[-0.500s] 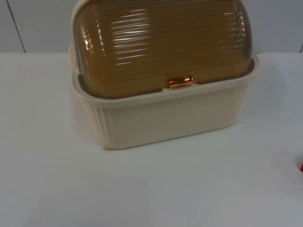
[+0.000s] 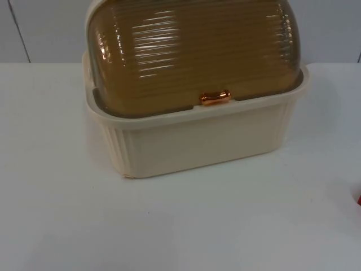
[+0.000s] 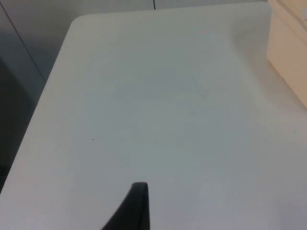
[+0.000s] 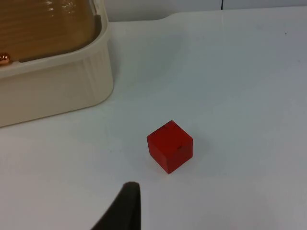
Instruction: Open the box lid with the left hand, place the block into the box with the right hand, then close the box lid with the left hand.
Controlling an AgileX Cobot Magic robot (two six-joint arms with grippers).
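No step is complete: the amber ribbed lid (image 2: pixel 192 53) sits shut on the cream bread box (image 2: pixel 203 144), the red block (image 4: pixel 170 146) rests on the counter (image 2: pixel 67 214) at the box's 4 o'clock, both hands wait, fingers spread open.

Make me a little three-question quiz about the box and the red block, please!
1. True or false: the box lid is shut.
2. What colour is the lid's small handle? A green, B copper, C blue.
3. Fill in: the red block sits on the white ____, apart from the cream box.

Key: 1 true. 2 B. 3 table.
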